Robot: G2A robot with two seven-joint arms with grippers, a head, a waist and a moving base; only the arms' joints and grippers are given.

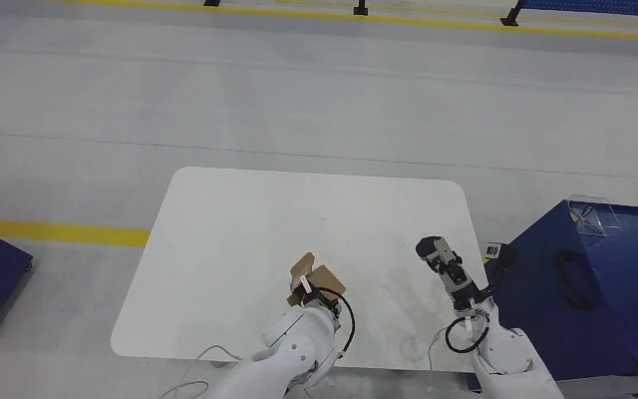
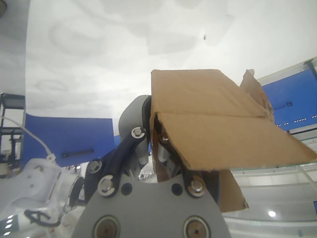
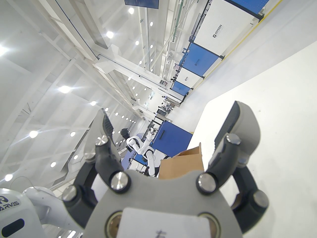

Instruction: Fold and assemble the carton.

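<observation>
The left end effector (image 2: 152,134) is clamped on one side wall of the carton (image 2: 210,117). One grey finger (image 2: 135,115) presses the wall's outer face, and the other finger sits inside the box, mostly hidden by cardboard. The carton is brown and only partly folded. In the left wrist view a broad flap juts out over the end effector, a second flap hangs below it, and a ragged flap stands up at the far corner.

In the top view the left end effector (image 1: 307,291) and the carton (image 1: 317,273) sit at the lower centre of the frame. They are over the table (image 1: 249,229), near its lower edge. The carton is held above the table.

The right end effector (image 3: 169,111) has its fingers wide apart with nothing between them. The carton (image 3: 184,161) shows beyond its palm, with the white table (image 3: 277,115) beside it. In the top view the right end effector (image 1: 435,249) is at the lower right of the frame, over the right part of the table and well apart from the carton.

A blue cabinet (image 1: 573,299) stands just off the table's right edge. A yellow floor line (image 1: 70,232) runs in from the left edge of the frame.
</observation>
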